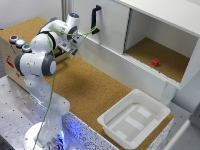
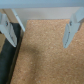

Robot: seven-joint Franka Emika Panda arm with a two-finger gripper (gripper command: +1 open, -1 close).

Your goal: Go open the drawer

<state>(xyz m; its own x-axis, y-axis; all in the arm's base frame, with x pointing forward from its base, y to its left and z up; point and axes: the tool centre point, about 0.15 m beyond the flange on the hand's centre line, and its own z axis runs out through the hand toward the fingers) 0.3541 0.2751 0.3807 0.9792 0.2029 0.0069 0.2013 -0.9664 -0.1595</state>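
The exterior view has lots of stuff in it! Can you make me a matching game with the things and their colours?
Things:
1. small block
2. bin
3. handle
4. tabletop

Colours:
A. white
B. cork brown
C. red
D. black

Pairs: 1-C, 2-A, 3-D, 4-B

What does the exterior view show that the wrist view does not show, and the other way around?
Only the exterior view shows the white robot arm, the black handle on the white cabinet, the small red block and the white plastic tray. Only the wrist view shows the gripper with its two grey fingers spread apart. Both show the brown cork surface.
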